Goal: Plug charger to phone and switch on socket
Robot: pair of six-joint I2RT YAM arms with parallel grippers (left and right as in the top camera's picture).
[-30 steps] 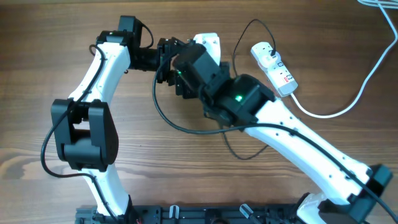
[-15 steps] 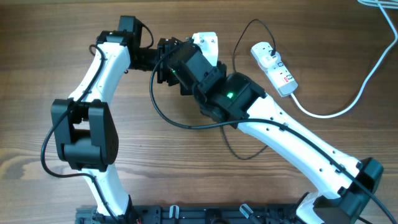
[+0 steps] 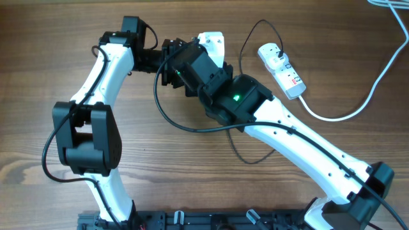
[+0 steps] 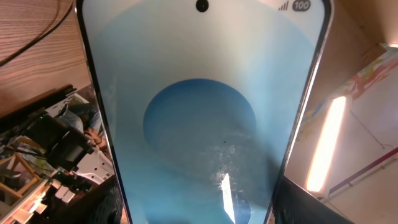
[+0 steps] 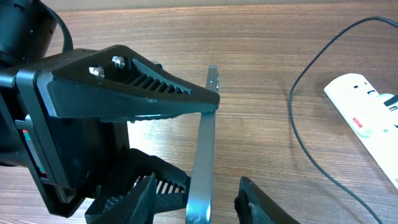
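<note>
Wooden surface (image 3: 192, 185): both arms meet at the phone (image 4: 199, 112).
Left tool (image 3: 168, 62) clamps the lit phone by its side edges. Right tool (image 5: 199, 202) stands partly open, fingers straddling the phone's thin edge. Socket (image 3: 282, 70) lies well apart on the surface, with the charger (image 5: 293, 112) cable slack beside it.

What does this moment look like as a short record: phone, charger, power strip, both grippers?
phone: held on edge, screen lit
left gripper: shut on the phone's long sides
right gripper: at the phone, one of its fingers apart from the phone's edge; grip unclear
charger cable: runs from the adapter, loops over the table; tip hidden
power strip: lying on the right side, adapter plugged in, untouched; switch position unreadable
</note>
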